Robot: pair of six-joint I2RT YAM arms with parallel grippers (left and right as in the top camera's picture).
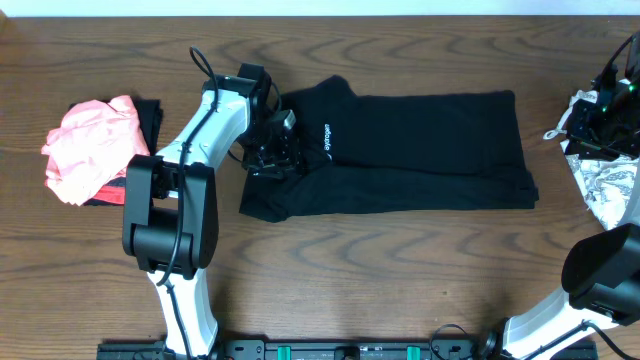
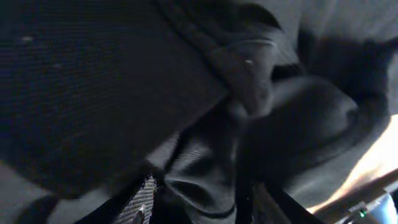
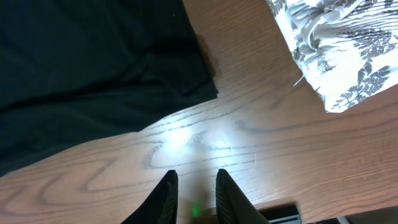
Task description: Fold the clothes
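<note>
Folding step, left end: left fingers (image 1: 271, 154) part open at bunched edge of black garment (image 1: 420, 140), spread across mid-bench (image 1: 350, 270). Lift clear, carry rightward evenly, avoid dragging lower layer. Right fingers (image 3: 166, 190) narrow, empty, over bare bench.

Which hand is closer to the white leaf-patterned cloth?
Right. The right hand hovers beside the leaf-patterned cloth; the left hand is far off, on the black garment.

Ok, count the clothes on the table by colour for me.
Black: 1, the large black garment
Coral-pink: 1, the pink garment
White leaf-patterned: 1, the patterned garment
Unclear: 1, a dark piece under the pink one
Total: 4
</note>
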